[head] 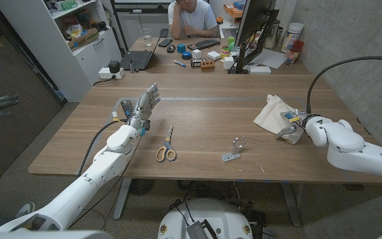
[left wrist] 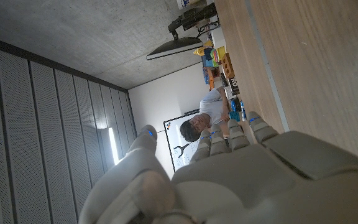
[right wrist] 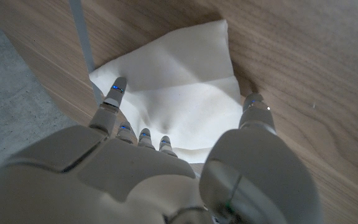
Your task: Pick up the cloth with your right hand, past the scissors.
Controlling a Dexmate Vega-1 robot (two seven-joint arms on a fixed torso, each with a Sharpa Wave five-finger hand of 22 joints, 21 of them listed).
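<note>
Grasp step in hand: right robot hand (head: 290,127) down on the cloth (head: 274,111), closure not yet made. Fingers spread over the fabric in the right wrist view, tips (right wrist: 118,86) pressing or just touching the white cloth (right wrist: 173,93), thumb out to one side over bare wood. Nothing pinched that can be seen, so reads as released; actual contact under the palm hidden, probably light touch only.

Cloth location: crumpled white patch on the tabletop (head: 204,113) at about 3 o'clock from table centre, near the right edge. Near corner under the right robot hand, bulk extending toward 10 o'clock from it. Scissors (head: 167,150) well apart, out at 9 o'clock from the cloth, clear of the grasp.

Next move calls for: curl fingers and thumb together to gather a fold, confirm fabric bunched in the grip, then lift straight up. Risk: thin flat cloth slipping out from under the fingertips.

Left robot hand (head: 143,106) raised at 9 o'clock side, fingers apart, holding nothing.
</note>
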